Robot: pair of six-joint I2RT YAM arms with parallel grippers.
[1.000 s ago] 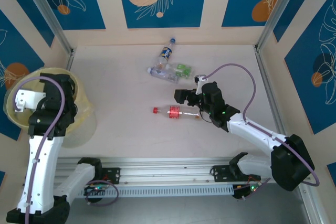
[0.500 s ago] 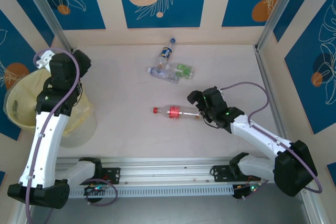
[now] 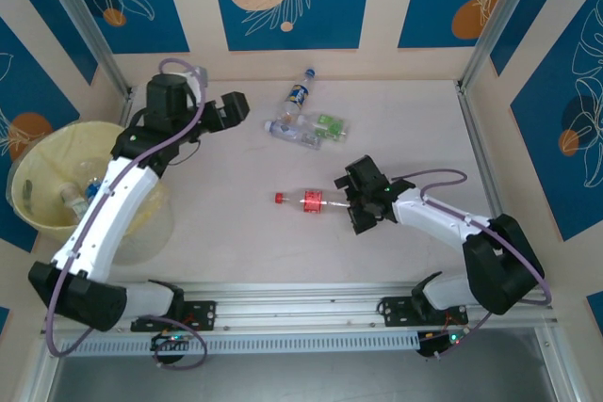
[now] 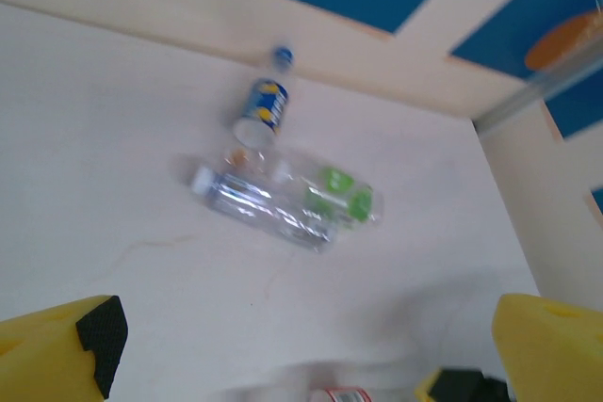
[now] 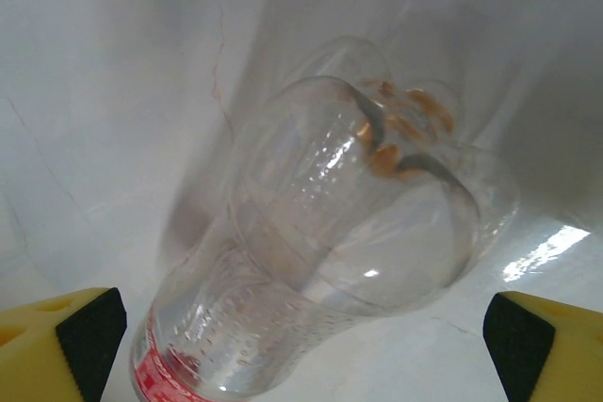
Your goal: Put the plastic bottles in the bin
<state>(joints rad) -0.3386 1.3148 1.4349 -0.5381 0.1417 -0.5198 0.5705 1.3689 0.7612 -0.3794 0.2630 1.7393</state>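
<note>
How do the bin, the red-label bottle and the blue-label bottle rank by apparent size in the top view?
1. bin, by far largest.
2. red-label bottle.
3. blue-label bottle, clearly shorter, though farther from the camera.

We see cream walls (image 3: 382, 7) set with deep blue panels (image 3: 320, 21), each carrying white line-drawn leaves and peach or orange discs. The table (image 3: 226, 176) is a pale off-white. The bin (image 3: 33, 171) is a translucent pale yellow. The left arm (image 3: 108, 204) and the right arm (image 3: 443, 223) are white with black joints. The fingers (image 4: 47, 360) of the left gripper (image 3: 229, 107) and the fingers (image 5: 52, 341) of the right gripper (image 3: 363, 197) are bright yellow with black pads. The red-labelled bottle (image 3: 311, 201) is clear with a red cap and brownish-orange flecks in its base. The blue-labelled bottle (image 4: 264, 105) has a blue cap and some yellow on its label. The green-labelled bottle (image 4: 339, 200) and the white-capped bottle (image 4: 254, 202) are otherwise colourless.
</note>
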